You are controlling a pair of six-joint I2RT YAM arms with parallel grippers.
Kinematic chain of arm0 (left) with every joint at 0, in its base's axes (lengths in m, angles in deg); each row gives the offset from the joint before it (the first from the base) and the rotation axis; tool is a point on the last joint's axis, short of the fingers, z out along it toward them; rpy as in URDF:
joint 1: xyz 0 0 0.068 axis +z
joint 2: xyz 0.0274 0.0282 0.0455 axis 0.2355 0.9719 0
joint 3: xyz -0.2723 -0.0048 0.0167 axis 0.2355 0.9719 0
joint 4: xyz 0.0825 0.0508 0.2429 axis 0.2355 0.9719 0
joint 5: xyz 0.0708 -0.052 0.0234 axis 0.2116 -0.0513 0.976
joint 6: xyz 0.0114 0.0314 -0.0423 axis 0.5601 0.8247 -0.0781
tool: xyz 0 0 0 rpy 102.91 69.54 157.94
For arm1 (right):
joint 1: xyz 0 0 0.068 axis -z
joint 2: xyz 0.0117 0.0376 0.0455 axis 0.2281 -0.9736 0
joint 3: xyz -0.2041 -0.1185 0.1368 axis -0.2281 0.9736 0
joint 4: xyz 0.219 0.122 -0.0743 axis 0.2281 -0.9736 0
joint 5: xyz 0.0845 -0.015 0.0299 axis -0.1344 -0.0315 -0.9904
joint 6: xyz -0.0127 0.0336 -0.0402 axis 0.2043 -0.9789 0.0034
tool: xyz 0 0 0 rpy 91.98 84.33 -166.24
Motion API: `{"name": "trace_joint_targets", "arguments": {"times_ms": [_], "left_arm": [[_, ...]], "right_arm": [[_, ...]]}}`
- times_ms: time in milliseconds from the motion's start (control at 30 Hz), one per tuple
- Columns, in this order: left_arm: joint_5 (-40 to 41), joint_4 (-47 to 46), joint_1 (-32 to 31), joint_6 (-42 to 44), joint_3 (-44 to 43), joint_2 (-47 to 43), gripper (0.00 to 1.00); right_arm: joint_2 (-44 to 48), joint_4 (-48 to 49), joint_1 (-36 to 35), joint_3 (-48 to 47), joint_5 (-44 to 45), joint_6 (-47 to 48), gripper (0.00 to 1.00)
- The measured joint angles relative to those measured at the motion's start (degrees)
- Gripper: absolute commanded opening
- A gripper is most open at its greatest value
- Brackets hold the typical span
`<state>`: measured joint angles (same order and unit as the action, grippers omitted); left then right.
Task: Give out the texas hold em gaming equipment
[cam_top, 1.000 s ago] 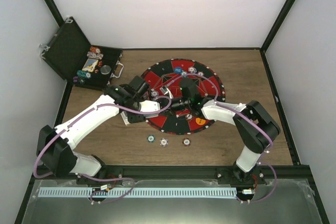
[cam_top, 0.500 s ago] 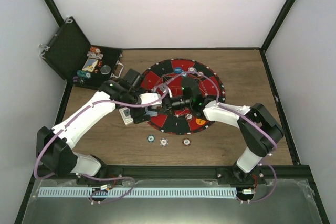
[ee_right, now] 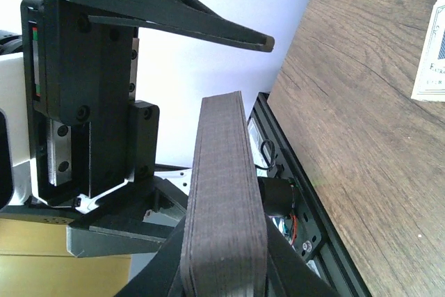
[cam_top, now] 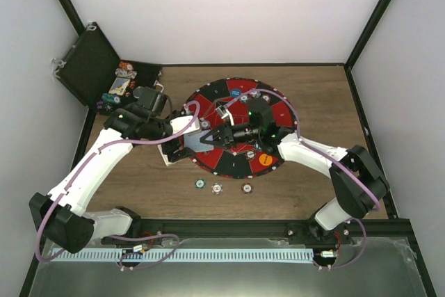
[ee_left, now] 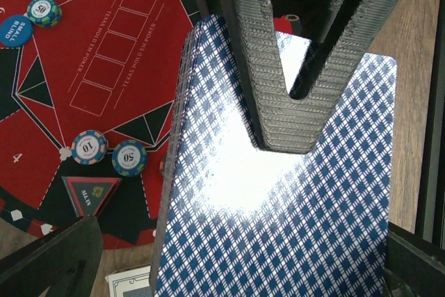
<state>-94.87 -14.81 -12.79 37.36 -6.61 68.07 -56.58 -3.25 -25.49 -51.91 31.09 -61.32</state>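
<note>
Right pincer (cam_top: 221, 133) clamped on the deck of playing cards (ee_left: 278, 206); left pincer (cam_top: 198, 137) spread wide around it.
One ridged finger (ee_left: 278, 88) of the right pincer presses flat on the blue-diamond back of the top card, holding the stack above the left part of the mat (ee_left: 104, 53). The left pincer's fingers stand either side of the deck; whether they touch it I cannot tell. Below, two striped chips (ee_left: 89, 147) sit side by side near the mat's edge, and a blue button disc (ee_left: 14, 30) lies farther in. An orange button disc (cam_top: 264, 160) sits by the mat's near edge. Three more chips (cam_top: 217, 188) line up on the tabletop (cam_top: 334, 102) between the mat and the near edge. The black case (cam_top: 97, 74) lies open in the far left corner.
</note>
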Motion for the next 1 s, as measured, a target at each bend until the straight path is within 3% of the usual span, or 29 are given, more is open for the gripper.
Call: {"name": "trace_joint_targets", "arguments": {"times_ms": [400, 800, 1000], "left_arm": [[-1.9, -0.8, -0.1, 1.5, 0.0, -0.9, 1.0], [4.8, -6.8, -5.6, 3.1, 4.7, -1.0, 0.99], [6.5, -8.4, -6.7, 3.1, 4.7, -0.9, 0.92]], "right_arm": [[0.0, -1.3, 0.3, 0.7, -0.6, 0.9, 0.01], [-1.2, -0.1, 0.2, 0.7, -1.2, -1.0, 0.02], [-1.9, -0.1, 0.0, 0.6, -1.2, -1.3, 0.02]]}}
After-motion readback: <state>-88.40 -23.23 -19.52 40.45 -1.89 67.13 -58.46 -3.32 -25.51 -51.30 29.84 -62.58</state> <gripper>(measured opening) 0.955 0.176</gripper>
